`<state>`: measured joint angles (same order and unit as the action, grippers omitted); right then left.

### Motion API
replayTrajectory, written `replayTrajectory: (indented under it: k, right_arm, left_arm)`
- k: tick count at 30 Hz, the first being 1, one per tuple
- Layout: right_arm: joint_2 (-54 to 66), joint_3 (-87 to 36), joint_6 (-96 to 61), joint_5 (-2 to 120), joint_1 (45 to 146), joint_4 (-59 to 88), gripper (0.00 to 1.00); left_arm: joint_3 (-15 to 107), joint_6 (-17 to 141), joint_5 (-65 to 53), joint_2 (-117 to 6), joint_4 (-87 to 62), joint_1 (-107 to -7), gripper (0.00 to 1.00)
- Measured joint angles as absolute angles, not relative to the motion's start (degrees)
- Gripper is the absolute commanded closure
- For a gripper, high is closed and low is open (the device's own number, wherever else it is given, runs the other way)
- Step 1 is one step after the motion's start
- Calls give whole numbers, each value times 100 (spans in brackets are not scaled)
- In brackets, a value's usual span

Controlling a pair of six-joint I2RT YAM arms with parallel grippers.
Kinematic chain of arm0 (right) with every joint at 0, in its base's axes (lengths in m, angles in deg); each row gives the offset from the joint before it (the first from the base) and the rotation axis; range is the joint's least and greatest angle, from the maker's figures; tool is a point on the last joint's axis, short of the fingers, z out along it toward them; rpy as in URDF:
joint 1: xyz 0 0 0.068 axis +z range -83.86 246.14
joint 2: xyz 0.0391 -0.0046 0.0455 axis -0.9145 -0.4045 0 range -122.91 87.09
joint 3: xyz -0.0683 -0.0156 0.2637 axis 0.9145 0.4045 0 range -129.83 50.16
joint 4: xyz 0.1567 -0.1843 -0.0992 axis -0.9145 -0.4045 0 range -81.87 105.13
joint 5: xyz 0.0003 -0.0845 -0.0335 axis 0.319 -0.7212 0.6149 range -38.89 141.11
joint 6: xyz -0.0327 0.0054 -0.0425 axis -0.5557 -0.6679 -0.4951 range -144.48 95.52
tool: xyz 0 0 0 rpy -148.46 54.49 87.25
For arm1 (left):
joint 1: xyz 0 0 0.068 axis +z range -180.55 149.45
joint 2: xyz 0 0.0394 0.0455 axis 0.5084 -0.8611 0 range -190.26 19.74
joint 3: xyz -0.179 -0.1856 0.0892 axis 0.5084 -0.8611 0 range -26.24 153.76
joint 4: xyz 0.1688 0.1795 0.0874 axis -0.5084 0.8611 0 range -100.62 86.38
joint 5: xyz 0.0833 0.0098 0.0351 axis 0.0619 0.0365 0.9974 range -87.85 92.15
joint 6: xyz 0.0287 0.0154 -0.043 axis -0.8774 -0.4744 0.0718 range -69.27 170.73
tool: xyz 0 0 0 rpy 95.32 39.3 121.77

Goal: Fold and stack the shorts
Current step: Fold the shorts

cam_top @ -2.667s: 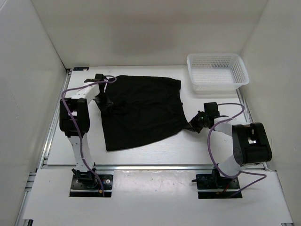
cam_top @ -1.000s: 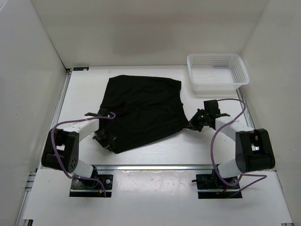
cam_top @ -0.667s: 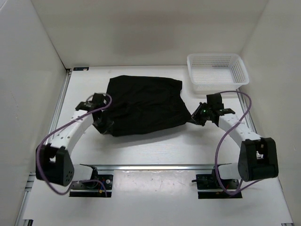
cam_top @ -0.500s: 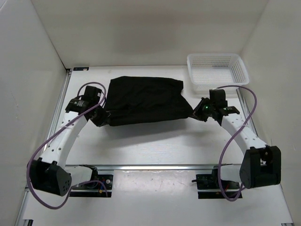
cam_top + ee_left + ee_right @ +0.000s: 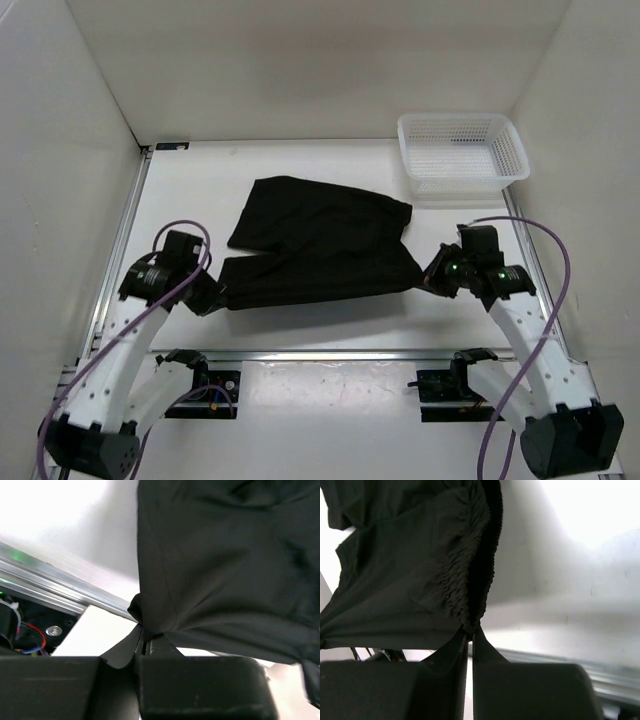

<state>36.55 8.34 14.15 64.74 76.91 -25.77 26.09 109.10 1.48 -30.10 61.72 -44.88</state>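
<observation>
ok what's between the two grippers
The shorts, and nothing else. They span from the left gripper to the right gripper, each shut on one end. The top view shows the whole stretch.

I see a white table (image 5: 300,170). The black shorts (image 5: 320,245) are mid-table, bunched, with the far part flat on the surface; the near edge looks raised off it. The white mesh basket (image 5: 460,117) sits in the far right corner, apart from the shorts. An aluminium rail (image 5: 330,353) runs along the near edge.
</observation>
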Motion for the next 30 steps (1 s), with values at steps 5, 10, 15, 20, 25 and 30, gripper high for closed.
replayTrajectory:
  k: [5,10,15,20,25,30]
  right_arm:
    - [4214,828,1413,6420,7702,-3205,99]
    - [3926,390,1382,6087,7710,-3421,99]
    - [2767,-423,1260,5663,7710,-2918,99]
    - [1183,-1406,1148,5283,7708,-2416,99]
    - [5,-2318,1033,5043,7710,-2149,99]
    - [-833,-3087,954,4951,7710,-1985,99]
  left_arm:
    - [2959,10974,105,-2554,6484,-4495,90]
    - [4406,10626,293,-3893,6464,-4510,90]
    - [5820,10088,691,-5747,6021,-4512,90]
    - [7171,9660,874,-7535,5730,-4436,90]
    - [8544,9339,852,-8934,5660,-4243,90]
    - [10074,9116,747,-10092,5734,-4079,90]
